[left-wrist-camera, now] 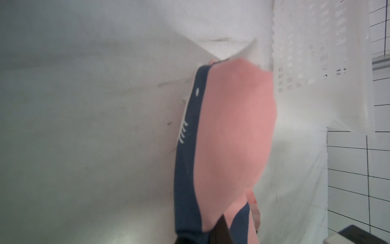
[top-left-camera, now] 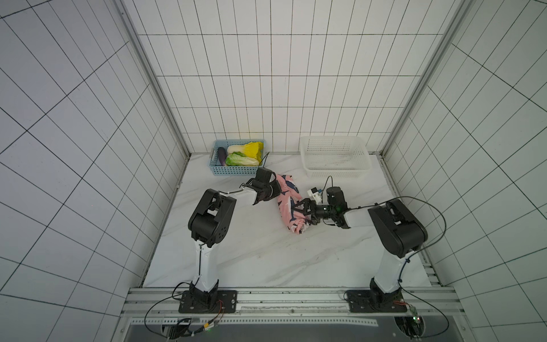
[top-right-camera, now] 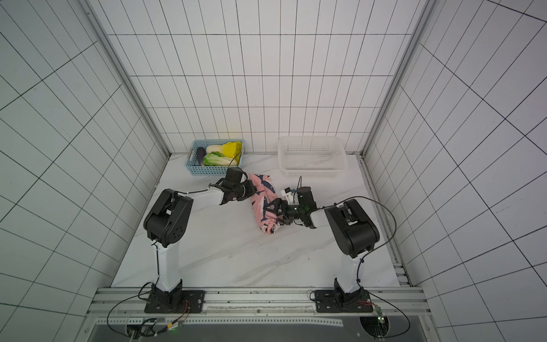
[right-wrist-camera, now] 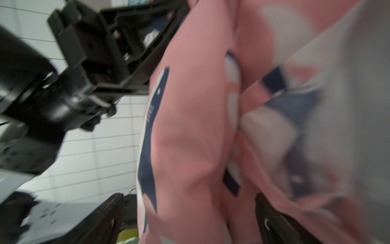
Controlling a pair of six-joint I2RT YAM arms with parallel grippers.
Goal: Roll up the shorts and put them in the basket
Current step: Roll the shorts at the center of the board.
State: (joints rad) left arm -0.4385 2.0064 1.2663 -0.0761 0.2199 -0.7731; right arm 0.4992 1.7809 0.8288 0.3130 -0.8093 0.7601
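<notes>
Shorts (top-left-camera: 286, 204) lie between left end effector (top-left-camera: 278, 189) and right end effector (top-left-camera: 303, 213).

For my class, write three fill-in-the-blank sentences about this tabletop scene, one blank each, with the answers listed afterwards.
1. The shorts lie bunched up on the ____.
2. The vegetables sit in the ____ basket.
3. The ____ gripper is the one nearer the vegetables.
Answers: table; blue; left.

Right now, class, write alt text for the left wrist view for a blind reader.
Blurred pink shorts with a navy shark print sit close to the camera, against a white marble table, with a white perforated basket behind them.
</notes>
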